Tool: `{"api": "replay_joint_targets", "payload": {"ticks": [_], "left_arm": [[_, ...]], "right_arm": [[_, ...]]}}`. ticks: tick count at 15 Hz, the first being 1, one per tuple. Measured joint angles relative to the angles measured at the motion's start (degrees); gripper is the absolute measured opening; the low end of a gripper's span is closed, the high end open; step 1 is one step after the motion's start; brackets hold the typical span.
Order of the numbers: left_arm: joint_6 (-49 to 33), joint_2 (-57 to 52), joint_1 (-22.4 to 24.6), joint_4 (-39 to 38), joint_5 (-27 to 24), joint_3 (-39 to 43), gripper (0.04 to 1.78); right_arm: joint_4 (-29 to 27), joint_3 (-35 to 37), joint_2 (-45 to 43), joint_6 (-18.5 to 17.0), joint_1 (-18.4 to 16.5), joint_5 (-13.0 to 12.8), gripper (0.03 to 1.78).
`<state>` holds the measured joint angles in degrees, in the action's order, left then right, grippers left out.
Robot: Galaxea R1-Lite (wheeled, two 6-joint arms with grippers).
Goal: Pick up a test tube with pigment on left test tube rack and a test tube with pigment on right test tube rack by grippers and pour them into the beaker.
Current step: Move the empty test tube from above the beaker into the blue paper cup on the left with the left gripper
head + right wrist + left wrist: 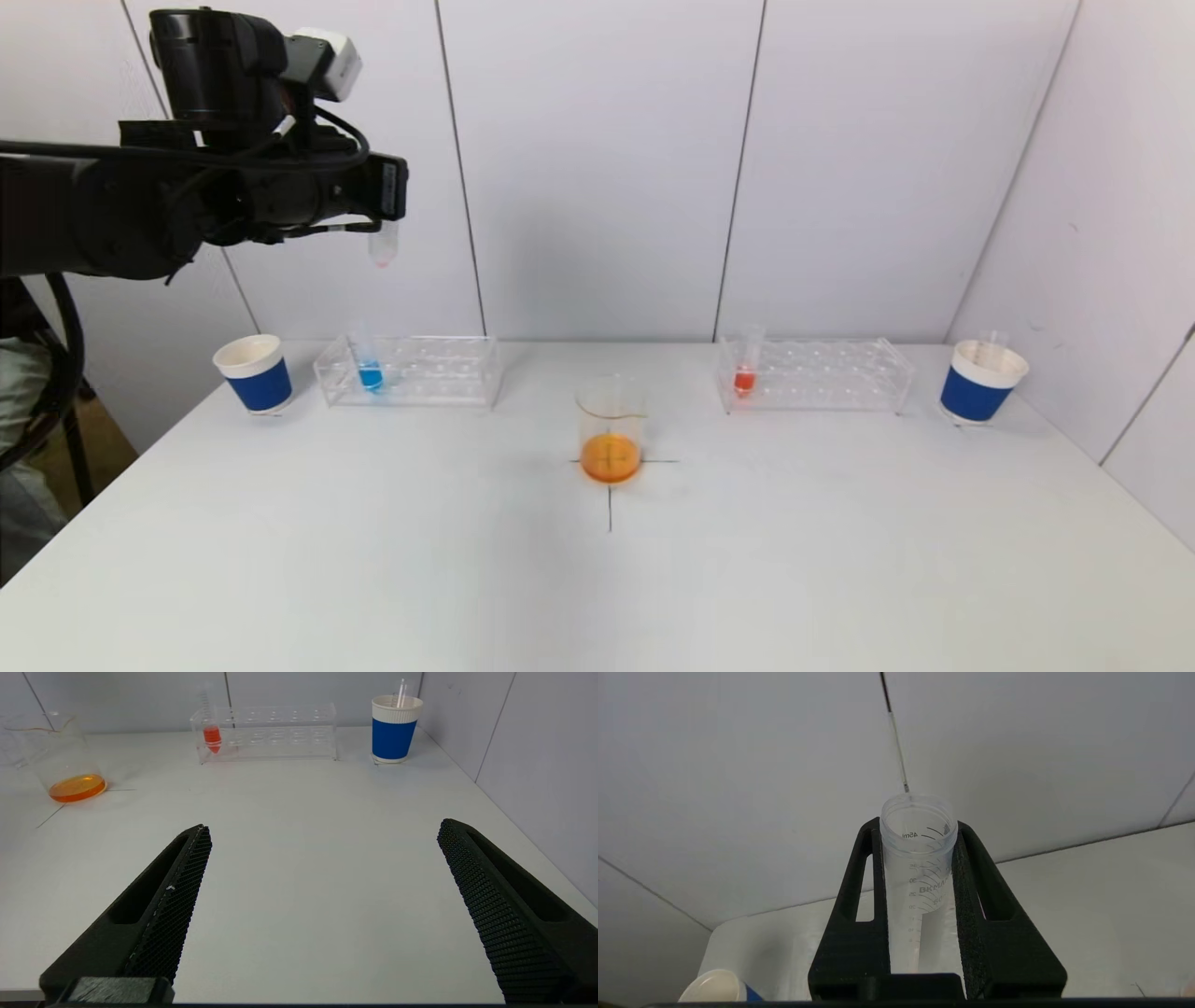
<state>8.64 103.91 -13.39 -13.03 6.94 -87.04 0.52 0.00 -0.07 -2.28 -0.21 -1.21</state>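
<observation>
Left gripper (919,868) holds a nearly drained test tube (383,246) high above the left test tube rack (411,371); the beaker (611,431) stands on the table's (597,579) cross mark.

Taking the beaker as the landmark: it holds a shallow layer of orange liquid. The clamped tube hangs well above it and off to its left, upright, with only a pink trace at its tip. The left rack, behind and left of the beaker, holds a tube of blue pigment (370,371); a paper cup (255,373) stands further left. The right test tube rack (814,375), behind and right of the beaker, holds a tube of red pigment (745,373), with a second cup (982,381) beyond it. The right gripper (322,882) hovers well above the table, nearer than the beaker and to its right, jaws spread wide, holding nothing.
</observation>
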Motion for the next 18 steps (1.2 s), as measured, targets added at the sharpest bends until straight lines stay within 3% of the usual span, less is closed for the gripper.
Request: {"api": "replay_joint_targets", "payload": {"ticks": [6, 15, 18], "left_arm": [[-6.3, -1.7, 8.9, 0.7, -0.8, 1.8, 0.43], [-8.7, 1.1, 22.6, -0.3, -8.7, 2.8, 0.43], [-8.5, 4.6, 26.3, -6.4, -9.4, 3.3, 0.43]], "right_arm": [[0.0, 0.0, 0.0, 0.0, 0.0, 0.0, 1.76], [0.0, 0.0, 0.0, 0.0, 0.0, 0.0, 1.76], [0.0, 0.0, 0.0, 0.0, 0.0, 0.0, 1.76]]}}
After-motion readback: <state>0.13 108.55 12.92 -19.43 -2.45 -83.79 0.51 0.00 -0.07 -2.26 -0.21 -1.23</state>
